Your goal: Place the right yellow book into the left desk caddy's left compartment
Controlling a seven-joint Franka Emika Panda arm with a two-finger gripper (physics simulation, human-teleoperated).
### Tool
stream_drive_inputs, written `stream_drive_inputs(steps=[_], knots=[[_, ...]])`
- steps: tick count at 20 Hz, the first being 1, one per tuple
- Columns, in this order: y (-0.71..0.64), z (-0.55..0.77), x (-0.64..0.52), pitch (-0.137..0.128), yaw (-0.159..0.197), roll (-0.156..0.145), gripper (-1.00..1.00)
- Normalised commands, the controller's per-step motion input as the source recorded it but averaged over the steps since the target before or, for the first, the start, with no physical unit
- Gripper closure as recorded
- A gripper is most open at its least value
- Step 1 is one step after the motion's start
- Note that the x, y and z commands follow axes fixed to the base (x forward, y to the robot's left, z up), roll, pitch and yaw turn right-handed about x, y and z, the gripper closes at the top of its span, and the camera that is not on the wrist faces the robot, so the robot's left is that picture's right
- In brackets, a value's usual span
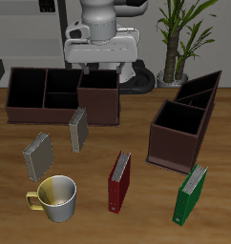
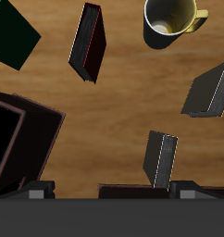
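Counter [image 1: 151, 217] surveyed across the exterior view in order. Noted first: low wide caddy [image 1: 51, 91] at the back. Then right book [image 1: 36, 155], standing tilted just in front of left caddy and well apart from mug; confirmed from the wrist [image 2: 214, 90]. Judged light, rigid and smooth-covered, hence somewhat slippery and liable to topple if nudged. Best taken across the thin dimension, covers pinched near the upper edge, midway along its length. Next in order: darker book [image 1: 78, 129], not to be confused with the target; red book [image 1: 119, 181]; right caddy, with tall bin nearer the front and slanted slots behind; green book [image 1: 192, 195]. Tool [image 2: 112, 192] found raised over the back of the counter, fingers apart, gripping nothing. No brand, label or legible writing found on any item.
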Motion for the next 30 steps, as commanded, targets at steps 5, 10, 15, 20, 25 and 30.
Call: stream_drive_inputs(steps=[5,10,15,20,25,30], knots=[[-0.34,0.01,0.01,-0.012,-0.010,0.012,-1.00],[-0.40,0.03,0.00,-0.029,0.001,0.026,-1.00],[-0.37,0.00,0.06,-0.024,0.010,-0.002,-1.00],[-0.34,0.00,0.11,-0.027,0.000,-0.005,-1.00],[-0.20,-0.04,0.13,-0.013,0.006,-0.028,-1.00],[-0.25,0.04,0.13,-0.030,-0.021,-0.043,-1.00]])
